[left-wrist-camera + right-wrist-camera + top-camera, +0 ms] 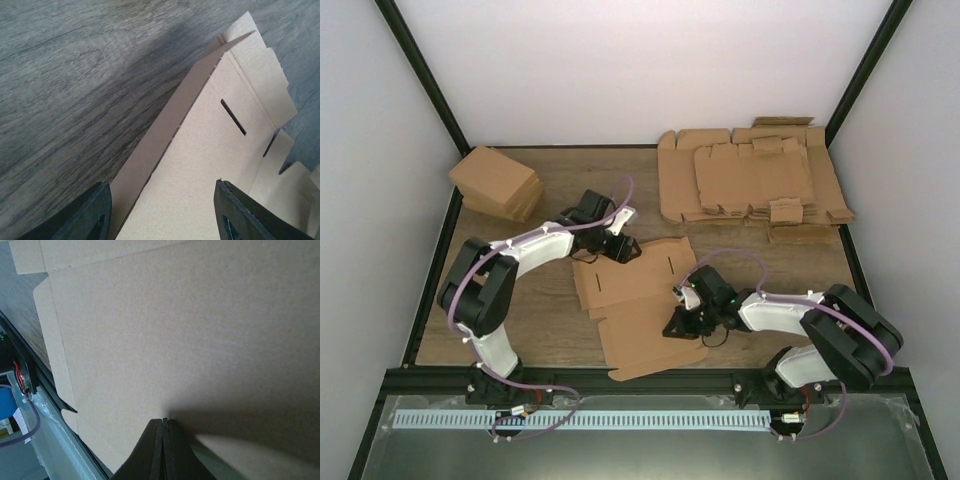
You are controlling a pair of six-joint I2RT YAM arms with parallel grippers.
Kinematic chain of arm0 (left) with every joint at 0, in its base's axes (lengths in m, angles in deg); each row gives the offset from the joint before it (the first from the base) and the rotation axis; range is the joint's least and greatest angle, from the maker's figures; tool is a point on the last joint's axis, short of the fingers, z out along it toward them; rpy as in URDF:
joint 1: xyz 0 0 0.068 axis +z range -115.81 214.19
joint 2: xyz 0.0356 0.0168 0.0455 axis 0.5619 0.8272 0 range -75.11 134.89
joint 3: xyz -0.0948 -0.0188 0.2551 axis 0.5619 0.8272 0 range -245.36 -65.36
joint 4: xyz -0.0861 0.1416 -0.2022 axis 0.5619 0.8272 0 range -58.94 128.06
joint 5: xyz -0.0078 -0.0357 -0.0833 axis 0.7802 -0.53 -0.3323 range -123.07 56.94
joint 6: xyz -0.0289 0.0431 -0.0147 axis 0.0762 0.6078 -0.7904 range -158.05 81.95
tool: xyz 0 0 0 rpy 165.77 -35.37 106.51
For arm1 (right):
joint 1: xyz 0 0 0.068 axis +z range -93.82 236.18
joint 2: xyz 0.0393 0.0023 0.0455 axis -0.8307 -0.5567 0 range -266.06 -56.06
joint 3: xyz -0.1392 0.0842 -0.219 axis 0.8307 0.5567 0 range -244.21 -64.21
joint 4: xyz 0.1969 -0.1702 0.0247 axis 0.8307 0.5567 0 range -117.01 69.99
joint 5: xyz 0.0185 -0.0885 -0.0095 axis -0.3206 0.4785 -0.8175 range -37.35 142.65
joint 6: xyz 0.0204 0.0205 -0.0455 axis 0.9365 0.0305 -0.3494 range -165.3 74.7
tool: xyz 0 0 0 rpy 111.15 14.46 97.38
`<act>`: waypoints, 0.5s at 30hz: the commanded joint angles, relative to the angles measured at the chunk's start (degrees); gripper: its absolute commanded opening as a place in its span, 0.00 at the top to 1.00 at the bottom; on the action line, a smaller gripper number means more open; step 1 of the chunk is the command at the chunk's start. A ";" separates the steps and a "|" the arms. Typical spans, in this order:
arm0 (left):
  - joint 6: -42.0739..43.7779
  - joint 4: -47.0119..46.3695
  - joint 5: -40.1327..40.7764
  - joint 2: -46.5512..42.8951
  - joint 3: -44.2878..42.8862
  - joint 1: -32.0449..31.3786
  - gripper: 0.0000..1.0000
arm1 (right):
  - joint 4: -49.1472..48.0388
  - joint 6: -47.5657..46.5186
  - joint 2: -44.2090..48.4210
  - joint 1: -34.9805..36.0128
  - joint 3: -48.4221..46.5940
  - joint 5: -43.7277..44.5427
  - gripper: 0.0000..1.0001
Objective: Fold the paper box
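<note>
Two arms reach in from the near edge of the wooden counter [545, 330] in the overhead view, meeting over the paper box [640, 300], a single flat brown die-cut sheet lying near the middle, its long side running from the centre towards the near edge. The left tool [620, 248] sits at the middle of the sheet's far edge, and the right tool [678, 325] rests at its right edge, beside the near panel. A thick pile of flat cardboard sheets [750, 180] lies at the far right of the counter, and a pile of folded cartons [498, 182] at the far left, both well apart from the box. From the left wrist, the left tool is released: its dark fingers [95, 212] stand apart on either side of the box's edge, where a narrow side flap [165, 135] is tilted up from the grey-brown wood, and a thin slot [233, 117] is cut in the panel beyond it. From the right wrist, the right tool is clenched, its two fingers pressed flat together with nothing between them, their tip set against the broad plain panel of the box that fills most of the view; the counter's near rail [45, 385] shows at the left.
</note>
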 commanded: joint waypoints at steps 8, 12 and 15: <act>0.76 6.89 6.54 -3.69 1.25 -4.38 0.51 | 2.64 -2.52 -2.75 0.25 -2.17 7.29 0.99; 1.06 6.81 8.94 -3.83 1.33 -6.14 0.53 | 2.65 -2.52 -2.67 0.21 -2.13 7.54 0.99; 1.14 6.53 11.18 -3.97 1.24 -7.12 0.59 | 2.69 -2.69 -2.68 0.26 -2.41 7.76 0.99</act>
